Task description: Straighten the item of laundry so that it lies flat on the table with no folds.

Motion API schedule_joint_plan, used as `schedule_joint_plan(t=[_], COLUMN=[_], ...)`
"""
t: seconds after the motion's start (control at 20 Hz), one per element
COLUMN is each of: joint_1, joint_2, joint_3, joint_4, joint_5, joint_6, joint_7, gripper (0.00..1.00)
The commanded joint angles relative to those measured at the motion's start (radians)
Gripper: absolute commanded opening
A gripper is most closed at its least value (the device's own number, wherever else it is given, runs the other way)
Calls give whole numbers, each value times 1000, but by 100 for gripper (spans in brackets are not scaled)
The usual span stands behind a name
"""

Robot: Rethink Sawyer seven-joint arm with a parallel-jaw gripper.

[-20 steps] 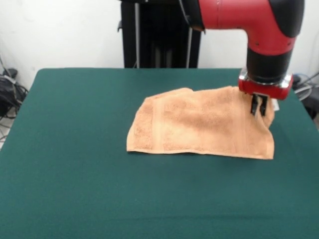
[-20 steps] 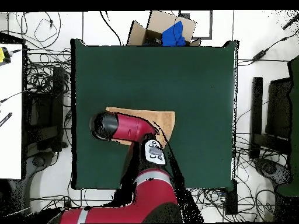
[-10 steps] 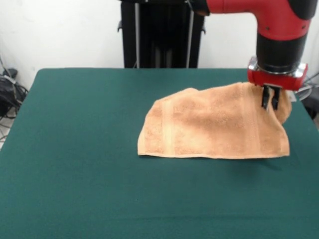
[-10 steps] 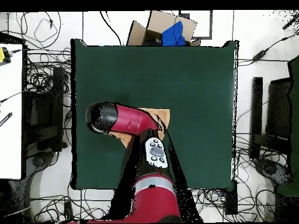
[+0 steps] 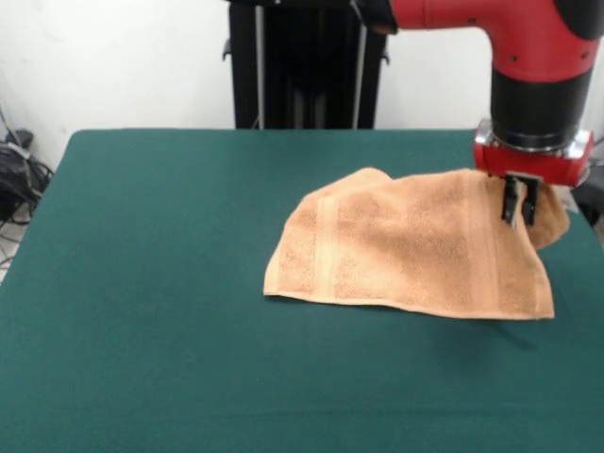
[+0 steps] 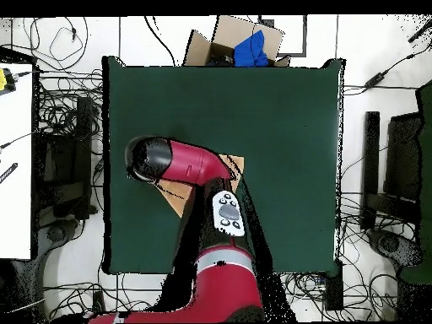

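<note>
Item of laundry (image 5: 406, 241): peach-orange towel, lifted at one corner, the rest draped down onto the table (image 5: 142, 283) toward the right side of the front view. A woven border band is seen near its left end, and a fold along the raised upper edge.

Gripper (image 5: 518, 200): fingers drawn narrow, pinched on the towel's raised corner, as shown in the front view only.

Overhead view: the gripper is hidden beneath the arm (image 6: 181, 162); only two slivers of towel (image 6: 175, 191) are shown beside it. A cardboard box (image 6: 211, 42) is seen beyond the table's far edge.
</note>
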Motion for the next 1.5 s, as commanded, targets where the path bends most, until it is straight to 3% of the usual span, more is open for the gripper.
schedule_joint_plan(t=[0.05, 0.7, 0.75, 1.0, 1.5], joint_1=[-14, 21, 16, 43, 32], joint_2=[86, 120, 119, 108, 93], joint_3=[-10, -87, -80, -111, -85], joint_4=[-6, 12, 13, 5, 34], joint_5=[11, 0, -2, 10, 34], joint_6=[-75, -132, -130, -139, -129], joint_7=[176, 206, 188, 221, 211], gripper=[0, 0, 100, 100, 100])
